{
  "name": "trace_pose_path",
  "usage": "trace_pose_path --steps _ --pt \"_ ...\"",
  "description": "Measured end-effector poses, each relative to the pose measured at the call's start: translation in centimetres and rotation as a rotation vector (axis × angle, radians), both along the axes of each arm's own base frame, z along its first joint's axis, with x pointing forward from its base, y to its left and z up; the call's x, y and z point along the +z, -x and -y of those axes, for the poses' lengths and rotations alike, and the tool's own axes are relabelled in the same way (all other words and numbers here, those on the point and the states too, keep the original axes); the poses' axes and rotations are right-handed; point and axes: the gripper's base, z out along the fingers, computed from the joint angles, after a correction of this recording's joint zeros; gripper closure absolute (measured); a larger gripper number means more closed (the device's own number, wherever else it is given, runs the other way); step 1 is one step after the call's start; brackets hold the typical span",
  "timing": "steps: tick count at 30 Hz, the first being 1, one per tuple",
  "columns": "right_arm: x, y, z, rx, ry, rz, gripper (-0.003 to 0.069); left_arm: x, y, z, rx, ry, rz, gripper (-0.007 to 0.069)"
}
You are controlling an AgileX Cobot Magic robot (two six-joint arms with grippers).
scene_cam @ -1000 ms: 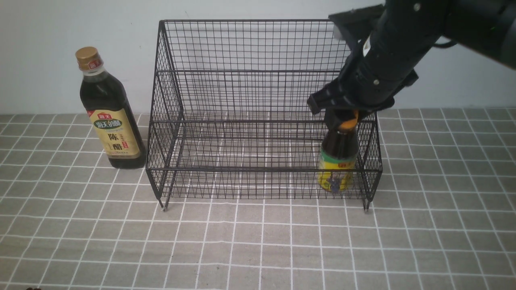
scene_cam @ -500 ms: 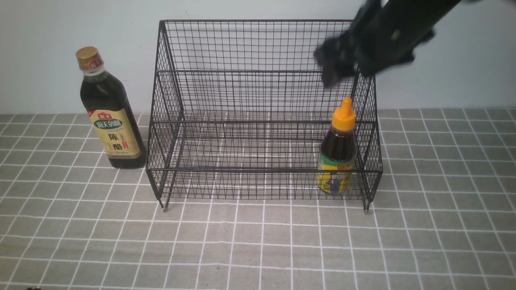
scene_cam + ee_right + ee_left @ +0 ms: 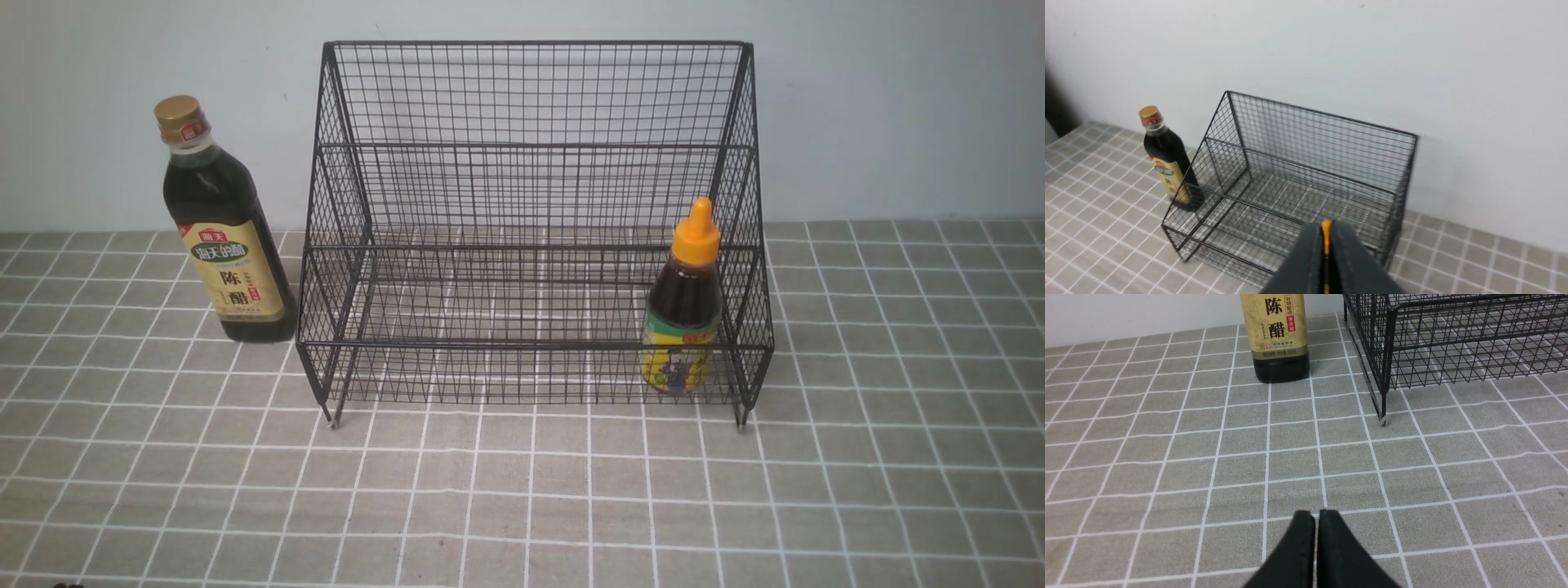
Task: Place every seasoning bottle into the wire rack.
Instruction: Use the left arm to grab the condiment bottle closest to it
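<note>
1. Front view, containers: the wire rack (image 3: 535, 42) is black with two stepped tiers and stands at centre, near the wall. Its only content is the squat seasoning bottle (image 3: 682, 318), which has an orange nozzle cap and a yellow-green label. This bottle stands upright at the right end of the lower, near tier.
2. Front view, outside the rack: the tall seasoning bottle (image 3: 222, 237) has a gold cap and a tan label. It stands upright on the cloth just beside the rack's left side.
3. Front view, change: a second ago the right arm hung over the rack's right end with its gripper at the squat bottle's nozzle. It has since risen out of this view, and the bottle has kept its place.
4. Front view, setting: a grey tablecloth (image 3: 522, 490) with a white grid, and a plain pale wall (image 3: 898, 106).
5. Left wrist view: the left gripper (image 3: 1316, 514) is pressed closed on nothing, low over the cloth. Beyond it are the tall bottle's base (image 3: 1278, 339) and the rack's near left corner post (image 3: 1390, 347).
6. Right wrist view: the right gripper (image 3: 1326, 228) is closed and empty, high above the rack (image 3: 1323, 118). A thin orange sliver shows in the slit between its fingers. The tall bottle (image 3: 1167, 163) stands to the rack's left.
</note>
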Motion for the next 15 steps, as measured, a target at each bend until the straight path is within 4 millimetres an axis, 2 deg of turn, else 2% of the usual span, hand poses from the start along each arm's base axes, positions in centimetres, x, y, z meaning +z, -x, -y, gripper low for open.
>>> trace_pose_path --steps 2,3,5,7,11,12,13,15 --pt "-2.3 3.4 1.9 -0.011 -0.053 0.155 0.067 0.0 0.0 0.0 0.0 0.0 0.0 0.0631" --pt "-3.0 3.3 1.9 -0.011 -0.049 0.151 0.067 0.0 0.0 0.0 0.0 0.0 0.0 0.0631" --pt "-7.4 6.1 3.2 0.0 -0.134 0.35 0.0671 0.0 0.0 0.0 0.0 0.0 0.0 0.0631" --pt "-10.4 7.2 3.7 0.009 -0.21 0.455 0.0671 0.0 0.0 0.0 0.0 0.0 0.0 0.0631" --pt "-13.9 7.5 3.7 0.025 -0.31 0.497 0.0671 0.0 0.0 0.0 0.0 0.0 0.0 0.0631" --pt "-14.0 7.5 3.7 0.026 -0.315 0.497 0.0671 0.0 0.0 0.0 0.0 0.0 0.0 0.0631" --pt "-15.2 7.1 3.4 0.035 -0.36 0.491 0.0671 0.0 0.0 0.0 0.0 0.0 0.0 0.0631" --pt "-16.1 6.5 3.1 0.038 -0.377 0.465 0.0671 0.0 0.0 0.0 0.0 0.0 0.001 0.0631"
